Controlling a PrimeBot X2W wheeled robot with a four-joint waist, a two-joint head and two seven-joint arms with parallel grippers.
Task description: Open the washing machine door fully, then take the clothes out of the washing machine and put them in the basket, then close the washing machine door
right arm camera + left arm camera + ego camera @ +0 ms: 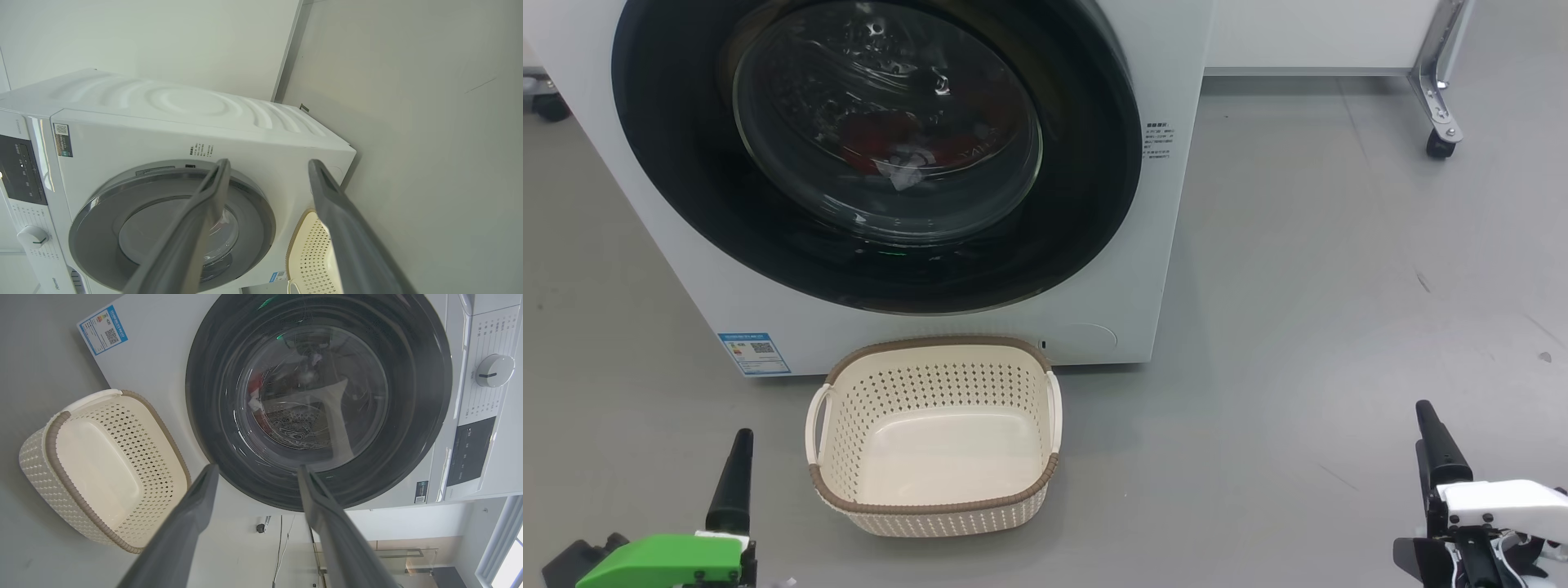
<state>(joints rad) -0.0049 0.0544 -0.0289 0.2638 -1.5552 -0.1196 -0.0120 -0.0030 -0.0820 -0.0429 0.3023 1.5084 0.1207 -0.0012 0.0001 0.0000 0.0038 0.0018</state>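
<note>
My left gripper (257, 467) has long, tapered dark-grey fingers (731, 482) and a bright green housing (666, 559) behind them. My right gripper (269, 161) wears a white housing (1499, 498), dotted with small screws, above a black frame (1445, 555).

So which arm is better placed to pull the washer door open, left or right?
Probably right. The left hand sits below the slightly open washing machine door, and its wrist view faces the glass squarely. The right hand stands off to the door's right, on the side of its free edge.
</note>
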